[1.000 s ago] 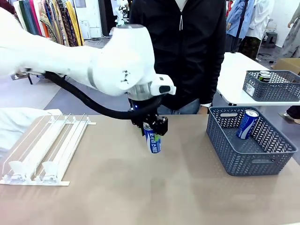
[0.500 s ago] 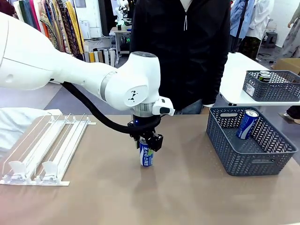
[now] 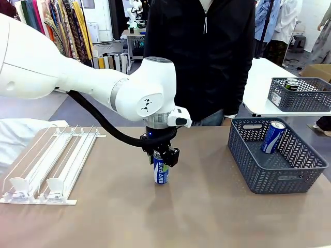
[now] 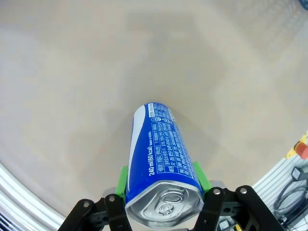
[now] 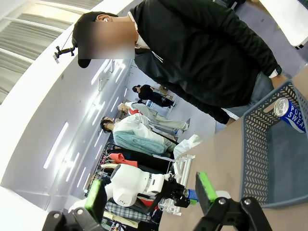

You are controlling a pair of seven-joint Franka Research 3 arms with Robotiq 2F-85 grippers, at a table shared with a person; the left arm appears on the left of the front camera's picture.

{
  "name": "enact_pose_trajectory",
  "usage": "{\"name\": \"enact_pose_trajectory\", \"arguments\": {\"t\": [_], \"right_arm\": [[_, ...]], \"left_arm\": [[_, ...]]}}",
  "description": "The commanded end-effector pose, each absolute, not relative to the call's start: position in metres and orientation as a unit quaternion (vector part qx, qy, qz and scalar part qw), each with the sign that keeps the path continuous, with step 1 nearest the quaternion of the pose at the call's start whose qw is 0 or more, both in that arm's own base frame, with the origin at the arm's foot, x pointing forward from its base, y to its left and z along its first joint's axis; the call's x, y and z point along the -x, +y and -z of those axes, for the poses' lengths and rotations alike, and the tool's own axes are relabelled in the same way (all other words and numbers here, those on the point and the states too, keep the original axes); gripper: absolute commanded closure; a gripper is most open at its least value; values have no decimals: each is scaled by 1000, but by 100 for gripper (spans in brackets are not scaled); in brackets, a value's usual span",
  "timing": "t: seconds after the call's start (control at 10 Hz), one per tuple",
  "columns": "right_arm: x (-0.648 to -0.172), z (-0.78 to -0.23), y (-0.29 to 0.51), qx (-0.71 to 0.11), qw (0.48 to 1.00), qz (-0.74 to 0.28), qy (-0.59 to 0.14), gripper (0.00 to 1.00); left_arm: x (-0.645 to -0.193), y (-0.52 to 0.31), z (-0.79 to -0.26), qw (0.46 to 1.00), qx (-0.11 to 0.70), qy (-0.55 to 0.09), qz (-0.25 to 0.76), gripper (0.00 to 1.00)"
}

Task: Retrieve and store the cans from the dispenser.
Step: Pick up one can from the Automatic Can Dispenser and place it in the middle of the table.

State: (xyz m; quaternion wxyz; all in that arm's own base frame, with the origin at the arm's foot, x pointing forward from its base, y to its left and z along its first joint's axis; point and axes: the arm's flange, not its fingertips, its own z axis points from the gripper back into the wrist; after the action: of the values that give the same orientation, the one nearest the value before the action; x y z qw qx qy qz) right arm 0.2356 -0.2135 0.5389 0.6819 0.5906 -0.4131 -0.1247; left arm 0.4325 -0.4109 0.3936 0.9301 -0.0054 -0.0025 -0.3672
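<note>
Left pincer (image 3: pixel 161 156) grips one blue can (image 3: pixel 161 172) upright on tabletop (image 3: pixel 207 217), frame centre. One more blue can (image 3: pixel 272 136) in grey basket (image 3: pixel 289 170), right. Right pincer (image 5: pixel 150 192) spread, empty; one dispenser (image 3: pixel 46 165) lower left.

From my seat, the can (image 3: pixel 161 173) stands upright mid-table, with my left gripper (image 3: pixel 161 157) directly over its top. The dispenser (image 3: pixel 49 165) lies at nine o'clock from it and the basket (image 3: pixel 289 178) at three o'clock, a second can (image 3: pixel 272 136) leaning inside, seemingly against the far wall.
</note>
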Motion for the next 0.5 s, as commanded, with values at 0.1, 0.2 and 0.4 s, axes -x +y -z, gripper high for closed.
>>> {"name": "enact_pose_trajectory", "arguments": {"t": [0.1, 0.2, 0.4], "right_arm": [[-238, -543, -213, -598, 669, 123, -423, 0], [-238, -543, -213, -598, 669, 123, -423, 0], [-238, -543, -213, -598, 669, 123, -423, 0]], "left_arm": [[-433, -405, -405, 936, 21, -4, 352, 0], [-432, -402, -412, 937, 26, -14, 347, 0], [-419, -377, -461, 945, 45, -62, 318, 0]]}}
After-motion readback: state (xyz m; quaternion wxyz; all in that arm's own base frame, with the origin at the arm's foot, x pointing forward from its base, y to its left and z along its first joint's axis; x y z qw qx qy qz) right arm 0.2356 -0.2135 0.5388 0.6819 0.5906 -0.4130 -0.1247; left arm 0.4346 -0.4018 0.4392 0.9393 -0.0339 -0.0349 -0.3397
